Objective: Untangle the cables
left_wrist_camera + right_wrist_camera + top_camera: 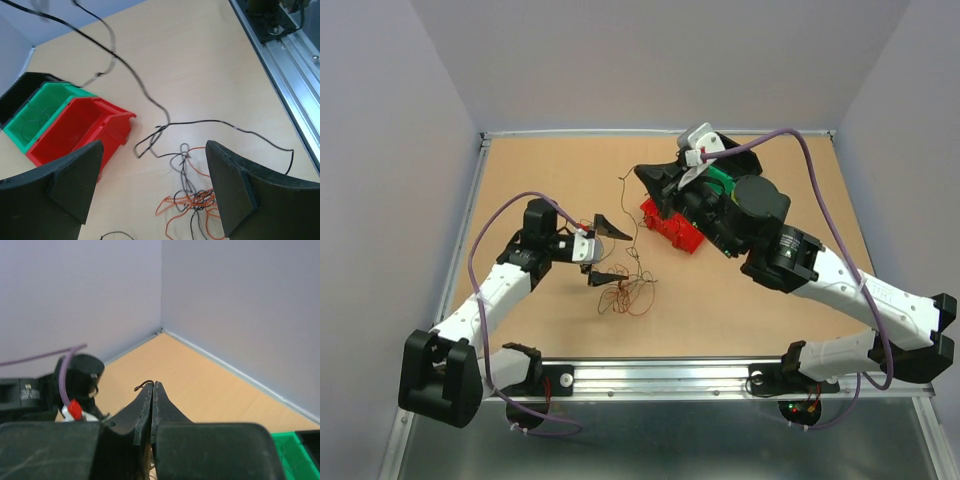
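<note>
Wide-spread black fingers (75,185) of the left tool (609,251) hang empty over the cables (628,292), a loose tangle of orange, red and black strands. It lies on the tan surface (540,180) near the red bin (670,228). One black cable (142,87) rises from the tangle toward the right tool (152,389). That tool is pressed shut on the cable's curled end, lifted off the surface by the green bin (35,115).
</note>
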Robot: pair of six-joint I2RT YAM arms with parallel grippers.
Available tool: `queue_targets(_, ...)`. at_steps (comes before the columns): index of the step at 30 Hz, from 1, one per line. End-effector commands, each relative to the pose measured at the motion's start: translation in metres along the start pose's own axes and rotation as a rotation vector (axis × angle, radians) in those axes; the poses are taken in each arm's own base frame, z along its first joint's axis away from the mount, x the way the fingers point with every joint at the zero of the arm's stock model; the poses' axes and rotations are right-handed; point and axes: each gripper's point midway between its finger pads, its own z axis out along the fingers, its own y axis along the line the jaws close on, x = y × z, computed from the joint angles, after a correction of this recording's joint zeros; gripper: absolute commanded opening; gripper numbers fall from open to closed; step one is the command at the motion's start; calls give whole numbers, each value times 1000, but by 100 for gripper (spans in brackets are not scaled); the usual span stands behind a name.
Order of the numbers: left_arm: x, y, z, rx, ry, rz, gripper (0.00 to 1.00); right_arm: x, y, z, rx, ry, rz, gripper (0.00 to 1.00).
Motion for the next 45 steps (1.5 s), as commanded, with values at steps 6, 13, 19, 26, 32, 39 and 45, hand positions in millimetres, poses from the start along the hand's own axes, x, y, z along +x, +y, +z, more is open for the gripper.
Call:
queue_targets(6,18,0,26,48,53,-19,95,-124,0,-2,-26,-384,22,0)
queue_targets(13,60,22,40,31,117,-183,77,-174,-4,-23,-43,-586,60,1)
queue_targets(19,63,24,41,44,130,-191,46,-222,-22,-70,-22,-793,103,0)
queue_targets(26,55,39,33,-20,155,-185,0,-260,-48,-103,76,-939,106,1)
queue_targets(32,55,96,-10,-251,120,-313,0,-265,-65,-109,183,-944,63,0)
queue_targets(39,86,165,-69,-707,218,-398,0,-266,-97,-135,326,-965,112,1)
queue_targets(45,107,199,-132,-1020,255,-484,0,-264,-116,-158,386,-960,148,1)
